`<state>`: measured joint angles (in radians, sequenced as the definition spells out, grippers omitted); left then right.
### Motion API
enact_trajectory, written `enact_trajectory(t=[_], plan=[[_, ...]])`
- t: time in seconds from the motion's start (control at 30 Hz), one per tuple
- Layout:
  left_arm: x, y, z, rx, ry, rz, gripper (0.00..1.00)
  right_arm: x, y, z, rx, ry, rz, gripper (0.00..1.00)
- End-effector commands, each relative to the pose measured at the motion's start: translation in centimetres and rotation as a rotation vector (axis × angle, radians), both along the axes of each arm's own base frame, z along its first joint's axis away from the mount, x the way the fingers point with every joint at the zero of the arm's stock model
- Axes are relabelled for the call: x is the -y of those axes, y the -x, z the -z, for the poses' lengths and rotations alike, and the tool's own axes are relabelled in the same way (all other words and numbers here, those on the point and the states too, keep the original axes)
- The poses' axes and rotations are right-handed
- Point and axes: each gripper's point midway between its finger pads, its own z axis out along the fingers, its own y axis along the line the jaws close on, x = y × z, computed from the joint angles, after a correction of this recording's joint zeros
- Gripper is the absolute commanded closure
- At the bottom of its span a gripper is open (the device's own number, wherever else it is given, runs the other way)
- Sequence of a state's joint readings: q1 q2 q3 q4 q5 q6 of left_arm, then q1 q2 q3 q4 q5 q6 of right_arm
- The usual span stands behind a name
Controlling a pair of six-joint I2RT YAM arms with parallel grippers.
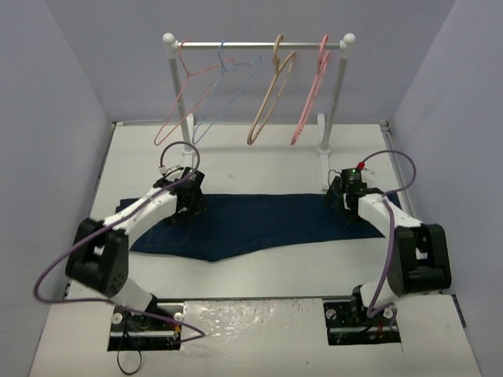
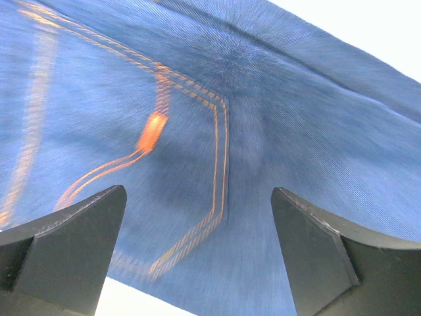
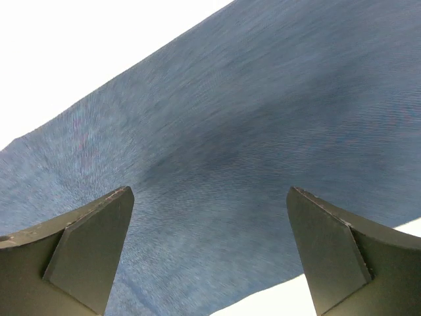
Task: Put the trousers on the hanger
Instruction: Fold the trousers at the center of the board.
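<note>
Left gripper [image 2: 198, 194] spread wide, right gripper [image 3: 210, 191] likewise, both pointing down

Navy trousers [image 1: 259, 220] flat on table [image 1: 259, 279]; tan hanger [image 1: 269, 98] on rail [image 1: 251, 45].

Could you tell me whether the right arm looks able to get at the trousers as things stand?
Probably yes: the right gripper hangs directly over the trousers near their right end, its fingers are wide apart, and nothing lies between them and the cloth.
</note>
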<state>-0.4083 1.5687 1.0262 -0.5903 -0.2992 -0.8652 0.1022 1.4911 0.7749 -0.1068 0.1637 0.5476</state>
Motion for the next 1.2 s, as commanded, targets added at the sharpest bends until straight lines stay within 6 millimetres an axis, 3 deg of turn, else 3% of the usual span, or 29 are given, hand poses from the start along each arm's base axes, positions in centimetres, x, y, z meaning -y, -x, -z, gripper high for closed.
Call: enact_trajectory(t=[0.0,0.13,0.23,0.33,0.5,0.7,1.17], plan=[[-2.3,0.8,-10.8,0.231,-0.05,0.046,0.06,6.0,-0.5,-4.9,0.107,0.093,0.209,0.0],[-3.7,2.8,-14.6,0.311,-0.059,0.082,0.03,8.7,1.0,-5.2,0.127,0.083,0.38,0.0],[-3.5,3.9,-15.6,0.352,-0.021,0.138,0.03,11.3,2.5,-5.0,0.137,0.097,0.518,0.0],[-2.5,4.8,-15.5,0.376,0.037,0.213,0.03,13.7,4.1,-4.9,0.143,0.125,0.639,0.0],[-1.4,6.0,-13.1,0.374,0.081,0.32,0.03,15.8,5.4,-4.1,0.106,0.152,0.706,0.0],[-1.9,6.7,-11.2,0.391,0.049,0.383,0.03,16.0,5.6,-1.8,0.05,0.088,0.691,0.0],[-2.7,6.3,-10.9,0.418,-0.011,0.383,0.03,17.4,6.3,3.0,-0.019,-0.006,0.713,0.01]])
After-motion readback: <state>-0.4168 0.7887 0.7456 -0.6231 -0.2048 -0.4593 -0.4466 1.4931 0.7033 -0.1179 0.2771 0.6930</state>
